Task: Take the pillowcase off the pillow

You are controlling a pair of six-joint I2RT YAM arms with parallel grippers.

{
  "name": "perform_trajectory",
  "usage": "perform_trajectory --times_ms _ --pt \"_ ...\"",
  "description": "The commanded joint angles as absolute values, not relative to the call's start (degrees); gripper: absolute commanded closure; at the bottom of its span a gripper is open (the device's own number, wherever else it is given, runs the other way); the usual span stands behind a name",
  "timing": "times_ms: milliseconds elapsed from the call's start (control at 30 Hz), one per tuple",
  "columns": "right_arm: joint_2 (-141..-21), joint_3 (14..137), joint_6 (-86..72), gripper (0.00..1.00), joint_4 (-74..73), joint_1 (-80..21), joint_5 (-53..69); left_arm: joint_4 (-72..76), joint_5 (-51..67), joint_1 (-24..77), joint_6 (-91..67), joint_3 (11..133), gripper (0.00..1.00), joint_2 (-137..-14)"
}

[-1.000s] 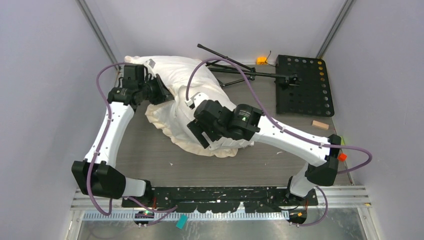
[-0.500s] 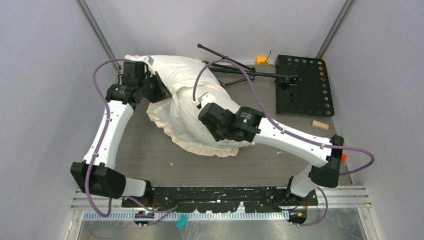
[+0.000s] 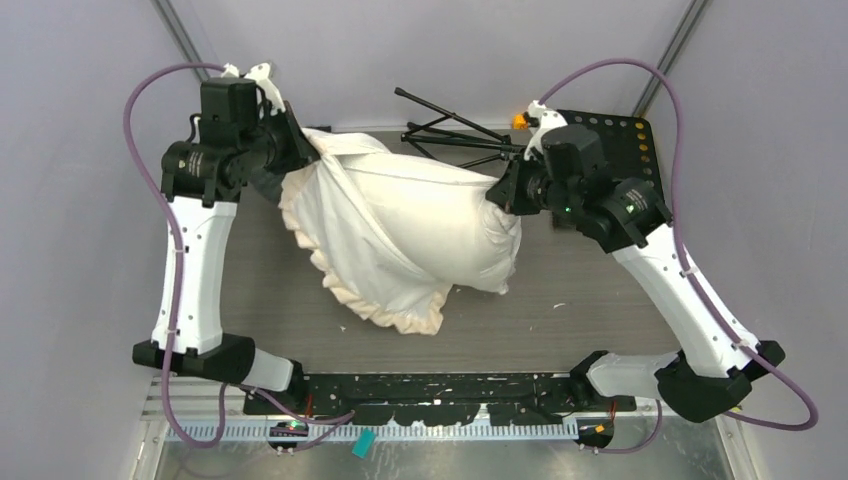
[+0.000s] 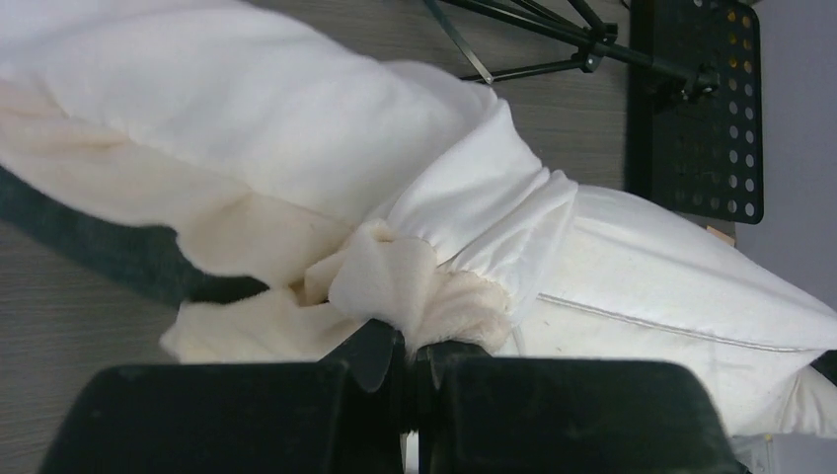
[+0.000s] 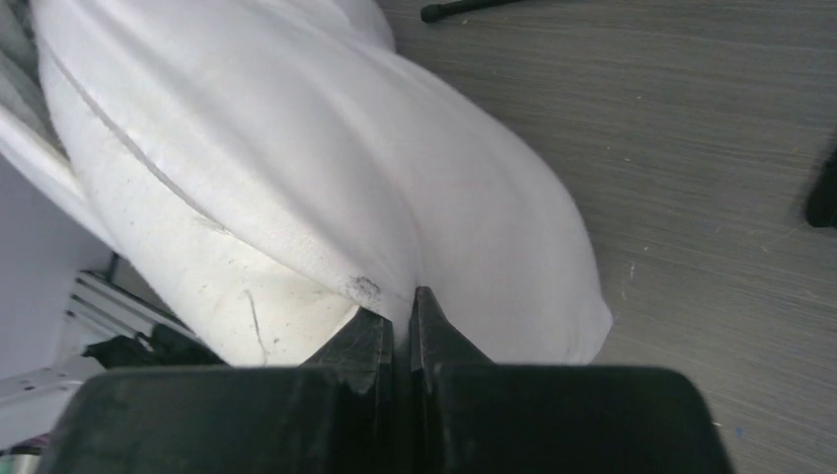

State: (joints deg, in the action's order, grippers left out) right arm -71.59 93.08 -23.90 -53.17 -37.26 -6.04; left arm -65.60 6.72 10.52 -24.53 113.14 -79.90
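Observation:
The pillowcase [image 3: 345, 235] shows its cream-white face, with the ruffled frill [image 3: 385, 312] hanging low at the front. My left gripper [image 3: 305, 150] is shut on its far left corner. In the left wrist view the jaws [image 4: 415, 351] pinch a bunch of cream frill, and a strip of the dark grey face [image 4: 118, 267] shows at the left. The plump off-white pillow [image 3: 475, 235] sticks out of the case to the right. Shut on that end's fabric is my right gripper [image 3: 497, 190]; the right wrist view has the pillow [image 5: 345, 168] creased into the closed jaws [image 5: 403, 314]. The bundle is stretched between both grippers.
A folded black tripod [image 3: 450, 135] lies on the table behind the pillow. A black perforated plate [image 3: 645, 165] sits at the back right, partly under my right arm, with a small orange block [image 3: 521, 121] beside it. Grey walls close in on both sides.
My right gripper went from open over the middle of the bundle to shut on the pillow's right end. Both arms swung up and apart, stretching the bundle between them.

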Motion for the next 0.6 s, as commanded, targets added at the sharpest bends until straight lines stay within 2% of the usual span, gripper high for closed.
perform_trajectory --times_ms 0,100,233,267,300,400,467,567 --pt "-72.71 91.53 -29.86 1.00 -54.56 -26.33 8.98 -66.48 -2.23 8.88 -20.17 123.77 1.00 -87.88" --pt "-73.87 85.90 -34.87 1.00 -49.51 -18.05 21.75 -66.30 -3.22 8.79 -19.08 127.61 1.00 -94.91" --pt "-76.41 82.70 -36.48 1.00 -45.75 -13.35 24.32 -64.80 1.90 8.79 -18.54 130.28 1.00 -101.63" --pt "-77.34 82.77 -36.15 1.00 -45.66 -13.21 23.73 -64.47 4.05 8.89 -18.54 130.51 0.97 -102.21" --pt "-78.14 82.92 -35.80 1.00 -45.46 -13.19 23.22 -63.91 5.66 9.13 -18.54 130.11 0.90 -101.81" --pt "-80.27 83.10 -35.08 1.00 -44.41 -13.24 20.92 -60.04 9.64 9.82 -18.63 125.04 0.50 -96.78" --pt "-81.62 83.87 -34.25 1.00 -44.31 -13.20 19.31 -57.76 11.41 10.28 -19.94 120.86 0.28 -92.14" --pt "-83.53 85.35 -32.91 1.00 -44.30 -13.22 18.20 -56.39 15.10 11.79 -21.29 112.93 0.13 -84.83"
